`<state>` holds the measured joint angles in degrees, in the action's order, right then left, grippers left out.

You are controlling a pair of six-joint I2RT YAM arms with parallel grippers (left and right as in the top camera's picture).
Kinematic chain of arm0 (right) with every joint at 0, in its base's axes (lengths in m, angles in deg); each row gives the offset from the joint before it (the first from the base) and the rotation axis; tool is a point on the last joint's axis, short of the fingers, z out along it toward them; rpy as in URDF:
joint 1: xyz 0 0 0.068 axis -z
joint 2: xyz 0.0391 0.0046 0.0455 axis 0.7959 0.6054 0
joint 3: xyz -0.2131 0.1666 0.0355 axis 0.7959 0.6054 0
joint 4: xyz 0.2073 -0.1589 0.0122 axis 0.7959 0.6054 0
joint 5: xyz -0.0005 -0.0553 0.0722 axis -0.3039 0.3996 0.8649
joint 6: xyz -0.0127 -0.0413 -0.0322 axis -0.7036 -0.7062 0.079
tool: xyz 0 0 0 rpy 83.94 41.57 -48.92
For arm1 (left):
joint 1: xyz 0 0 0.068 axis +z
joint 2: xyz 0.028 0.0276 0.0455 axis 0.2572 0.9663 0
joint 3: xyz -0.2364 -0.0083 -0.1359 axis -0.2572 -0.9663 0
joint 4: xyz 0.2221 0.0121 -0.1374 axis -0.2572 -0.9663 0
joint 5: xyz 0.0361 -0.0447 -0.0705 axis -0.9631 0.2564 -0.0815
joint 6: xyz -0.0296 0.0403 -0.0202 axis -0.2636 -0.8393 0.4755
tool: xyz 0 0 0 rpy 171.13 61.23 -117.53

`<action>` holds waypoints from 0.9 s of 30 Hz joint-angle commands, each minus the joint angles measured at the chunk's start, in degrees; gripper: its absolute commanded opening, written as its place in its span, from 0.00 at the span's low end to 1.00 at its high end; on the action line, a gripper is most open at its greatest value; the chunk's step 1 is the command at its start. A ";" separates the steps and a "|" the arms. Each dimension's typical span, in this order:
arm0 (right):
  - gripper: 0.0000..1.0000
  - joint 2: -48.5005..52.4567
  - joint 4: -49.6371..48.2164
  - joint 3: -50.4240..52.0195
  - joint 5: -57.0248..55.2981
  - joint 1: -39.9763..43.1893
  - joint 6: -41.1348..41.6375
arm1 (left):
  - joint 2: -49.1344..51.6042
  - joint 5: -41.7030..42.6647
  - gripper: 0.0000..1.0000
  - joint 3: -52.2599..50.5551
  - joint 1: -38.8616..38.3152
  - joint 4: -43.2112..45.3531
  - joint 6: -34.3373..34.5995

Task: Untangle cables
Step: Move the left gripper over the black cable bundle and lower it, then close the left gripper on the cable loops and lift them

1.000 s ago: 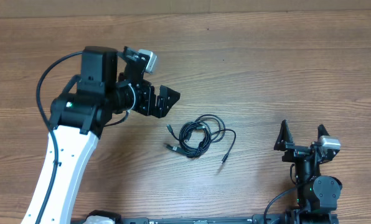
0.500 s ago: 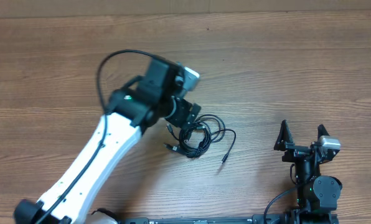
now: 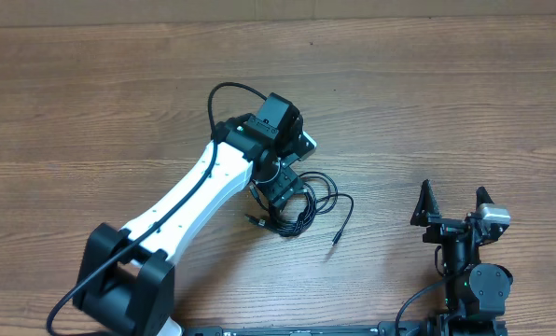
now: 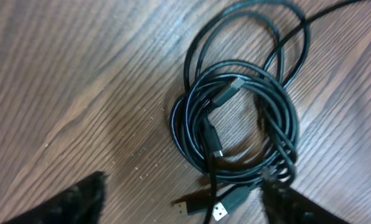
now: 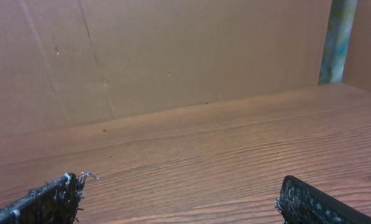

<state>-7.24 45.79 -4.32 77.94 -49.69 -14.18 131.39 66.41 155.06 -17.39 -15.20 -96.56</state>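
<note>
Fingertips (image 4: 79,200) of the L gripper (image 4: 187,204) stand wide apart, one at each lower corner of the wrist view, both dark and blurred. Btwn them lies the lower edge of the cables (image 4: 235,124). Nothing is pinched. The finger on the picture's right side overlaps the coil's outer strands; touching or just above, can't tell.

The cables are thin black cords wound into one rough coil of several overlapping loops, lying flat on the wood table (image 4: 61,93). One plug (image 4: 226,92) lies inside the coil near its top and a second (image 4: 214,144) crosses the middle. Two more ends w/ metal tips (image 4: 218,213) poke out at the coil's bottom edge, right btwn the fingers.

From overhead, the L gripper (image 3: 280,193) points down over the left part of the cables (image 3: 306,207), approx. mid-table. The white L arm (image 3: 189,196) slants from it down-left to its dark base at the lower edge. One loose end (image 3: 337,237) trails off the coil's right side and lies a little apart from the loops.

R gripper (image 5: 182,202): fingers also spread wide, w/ nothing btwn them, only bare table (image 5: 204,143) and a brown cardboard wall (image 5: 173,50) beyond. Overhead, the R gripper (image 3: 453,198) sits near the table's lower right, well apart from the cables, fingers pointing up-picture.
</note>
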 commanded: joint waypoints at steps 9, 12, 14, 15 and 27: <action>1.00 -0.31 -0.24 0.59 -0.35 0.22 0.17 | 7.80 1.14 0.76 1.22 -0.42 0.90 -4.02; 1.00 -0.31 -0.24 0.59 -0.35 0.22 0.17 | 8.07 1.11 0.74 1.22 -0.42 2.80 -3.85; 1.00 -0.31 -0.22 0.59 -0.35 0.22 0.17 | 8.07 1.14 0.70 1.22 -0.42 3.98 -3.82; 1.00 -0.31 -0.24 0.59 -0.37 0.22 0.17 | 8.07 1.11 0.69 1.20 -0.42 4.42 -3.85; 1.00 -0.31 -0.24 0.59 -0.35 0.22 0.17 | 8.07 1.09 0.62 0.70 -0.26 6.67 0.07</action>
<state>-7.24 45.81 -4.32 77.94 -49.67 -14.16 138.89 66.43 155.08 -17.37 -8.53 -97.74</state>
